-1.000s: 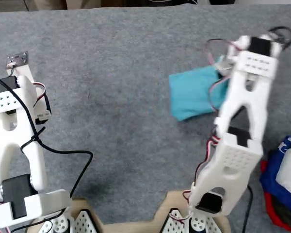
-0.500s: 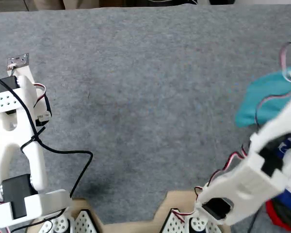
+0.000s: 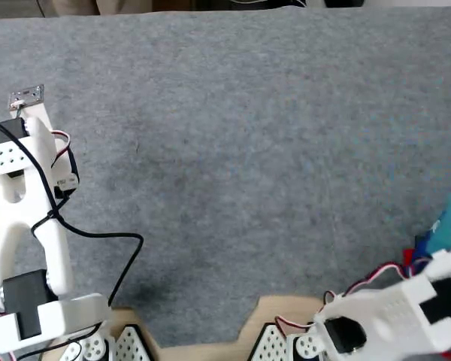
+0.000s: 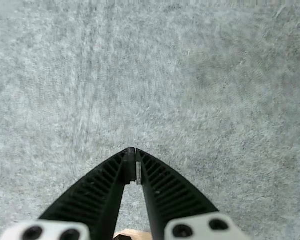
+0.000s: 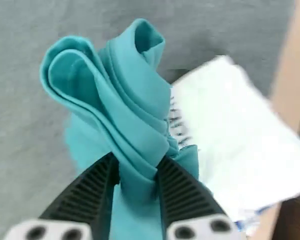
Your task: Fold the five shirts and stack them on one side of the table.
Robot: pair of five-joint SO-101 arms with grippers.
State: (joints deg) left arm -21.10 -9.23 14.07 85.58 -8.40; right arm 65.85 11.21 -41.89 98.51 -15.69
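passable: grey felt tabletop (image 3: pixel 248 135), centre, far side | blocked left: white plastic arm (image 3: pixel 22 226), black cable loop (image 3: pixel 140 241) | blocked right corner: second white arm (image 3: pixel 391 331), bunched teal shirt (image 5: pixel 120 100)

No lettering can be read here. The white shirt (image 5: pixel 230 125) carries a small patch of dark print (image 5: pixel 175 122) at its edge, just beside the teal shirt (image 5: pixel 115 100), but the marks are too blurred to make out as letters or numbers.

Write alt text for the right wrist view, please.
The right gripper is shut on a bunched, folded teal shirt, holding it over the grey table. A folded white shirt lies just beyond it.
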